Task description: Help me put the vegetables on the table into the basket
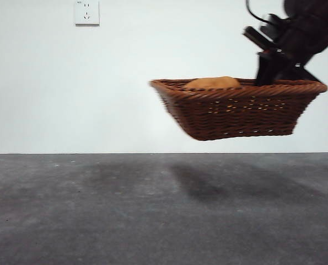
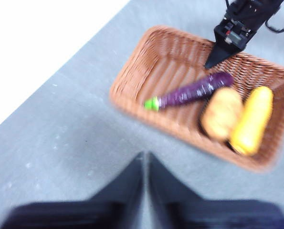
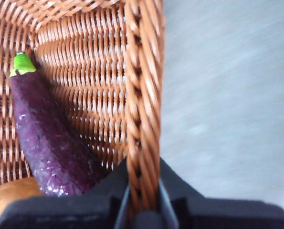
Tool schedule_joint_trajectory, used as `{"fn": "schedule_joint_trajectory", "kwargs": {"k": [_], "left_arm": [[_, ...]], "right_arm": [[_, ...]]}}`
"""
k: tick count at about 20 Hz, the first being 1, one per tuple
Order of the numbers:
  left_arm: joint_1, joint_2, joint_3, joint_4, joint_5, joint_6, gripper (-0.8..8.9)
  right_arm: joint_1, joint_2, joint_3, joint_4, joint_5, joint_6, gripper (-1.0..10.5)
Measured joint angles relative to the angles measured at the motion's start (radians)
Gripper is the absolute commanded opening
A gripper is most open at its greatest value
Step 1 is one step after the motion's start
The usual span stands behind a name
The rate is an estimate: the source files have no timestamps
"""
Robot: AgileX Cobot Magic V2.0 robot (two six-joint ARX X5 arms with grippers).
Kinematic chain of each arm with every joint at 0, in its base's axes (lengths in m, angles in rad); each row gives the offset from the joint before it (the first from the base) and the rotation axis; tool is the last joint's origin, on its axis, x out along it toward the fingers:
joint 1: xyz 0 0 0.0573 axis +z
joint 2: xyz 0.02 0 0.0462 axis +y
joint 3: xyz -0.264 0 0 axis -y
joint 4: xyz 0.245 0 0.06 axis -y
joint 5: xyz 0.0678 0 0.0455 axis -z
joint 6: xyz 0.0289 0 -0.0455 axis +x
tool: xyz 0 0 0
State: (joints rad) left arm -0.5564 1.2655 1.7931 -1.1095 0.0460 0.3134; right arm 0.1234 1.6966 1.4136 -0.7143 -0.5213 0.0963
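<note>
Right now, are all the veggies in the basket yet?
Yes. The eggplant, potato and yellow lump all lie inside the basket. The right gripper pinches the basket's rim, holding it in the air above the table. Nothing remains to load.

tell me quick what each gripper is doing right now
Left gripper: fingers shut, holding nothing, above the table.
Right gripper: fingers shut on the rim of the basket, which hangs clear of the table.
</note>
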Motion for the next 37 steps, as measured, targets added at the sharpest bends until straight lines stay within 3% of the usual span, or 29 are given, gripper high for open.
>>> {"fn": "schedule_joint_trajectory", "kwargs": {"k": [4, 12, 18, 25, 30, 35, 36, 37], "left_arm": [[0.0, -0.109, 0.0, -0.082, 0.002, -0.035, -0.06], [0.0, -0.123, 0.0, -0.18, 0.002, -0.046, -0.06], [0.0, -0.122, 0.0, -0.185, 0.002, -0.053, -0.06], [0.0, -0.117, 0.0, -0.168, 0.002, -0.053, -0.06], [0.0, -0.116, 0.0, -0.164, 0.002, -0.053, -0.06], [0.0, -0.116, 0.0, -0.164, 0.001, -0.053, -0.06], [0.0, -0.116, 0.0, -0.165, 0.001, -0.053, -0.06], [0.0, -0.115, 0.0, -0.164, 0.002, -0.053, -0.06]], "right_arm": [[-0.073, 0.001, 0.0, -0.002, 0.122, -0.027, -0.1], [-0.097, 0.196, 0.002, 0.016, 0.131, -0.071, -0.1], [-0.204, 0.215, 0.002, 0.002, 0.132, -0.097, -0.1], [-0.143, 0.252, 0.008, 0.002, 0.119, -0.112, -0.1], [-0.137, 0.252, 0.009, -0.032, 0.189, -0.112, -0.1], [-0.141, 0.241, -0.064, 0.036, 0.182, -0.111, 0.0], [-0.141, 0.241, -0.065, 0.036, 0.182, -0.111, 0.6], [-0.14, 0.241, -0.065, 0.036, 0.182, -0.113, 2.2]]}}
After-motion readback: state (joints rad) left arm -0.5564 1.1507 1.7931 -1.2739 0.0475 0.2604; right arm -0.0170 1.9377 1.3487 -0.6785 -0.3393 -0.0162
